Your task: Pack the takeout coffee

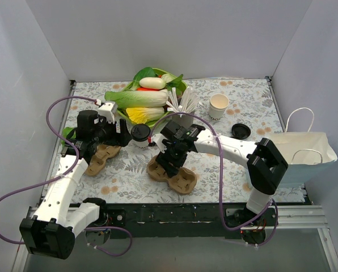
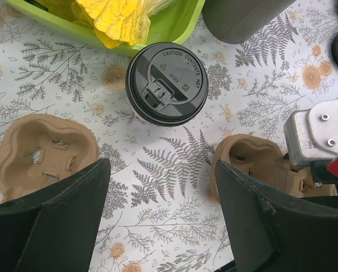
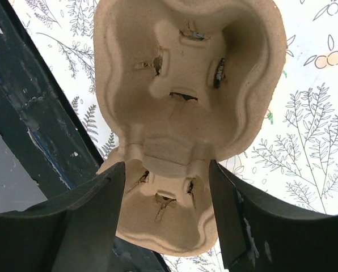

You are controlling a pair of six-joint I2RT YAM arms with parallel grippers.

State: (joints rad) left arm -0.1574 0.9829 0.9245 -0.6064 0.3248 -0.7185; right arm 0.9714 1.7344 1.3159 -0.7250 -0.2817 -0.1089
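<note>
The takeout coffee cup [image 1: 140,134], capped with a round black lid [image 2: 167,83], stands upright on the table in front of the green tray. My left gripper [image 1: 125,136] is just left of it, open and empty; in the left wrist view [image 2: 162,226] the cup is ahead of the jaws and apart from them. My right gripper [image 1: 168,163] hovers over a brown pulp cup carrier [image 1: 173,176]. In the right wrist view it [image 3: 166,221] is open, its fingers either side of the carrier's [image 3: 186,107] near well.
A second pulp carrier [image 1: 101,156] lies under the left arm. An open cream paper cup [image 1: 218,106] and a loose black lid [image 1: 241,131] sit back right. A grey cup of white straws [image 1: 183,109] stands by the green vegetable tray [image 1: 181,90]. A white paper bag [image 1: 305,156] is at the right edge.
</note>
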